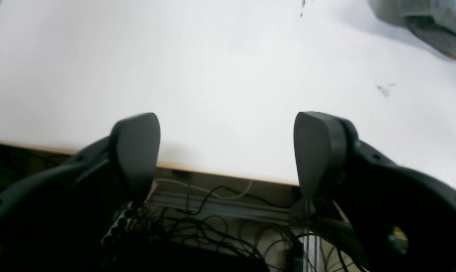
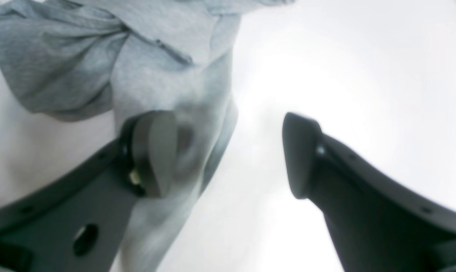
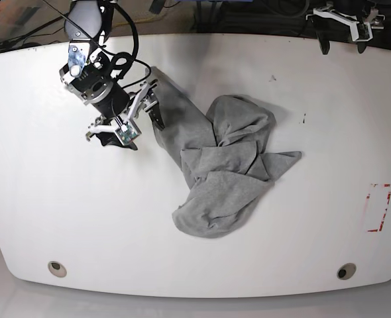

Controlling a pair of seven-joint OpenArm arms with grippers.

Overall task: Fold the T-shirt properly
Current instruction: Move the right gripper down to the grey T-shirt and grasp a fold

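— The right claw (image 2: 228,155) stands wide, holding nothing. Why there?

— It sits at the shirt (image 3: 222,169), over the drawn-out strip at the far-left end. One finger (image 2: 156,151) is above the cloth, the other is over bare table (image 3: 63,212). I'd say it's placed to work that end.

— And the shirt itself?

— Crumpled mid-table, bunched, nowhere near folded.

— The left claw (image 1: 228,151)?

— Wide too, empty, parked over the table's far edge, well apart from the shirt.

A crumpled grey T-shirt (image 3: 219,165) lies mid-table (image 3: 63,212). The right gripper (image 3: 142,112) hangs open at its upper corner; the left gripper (image 3: 344,36) sits at the far edge.
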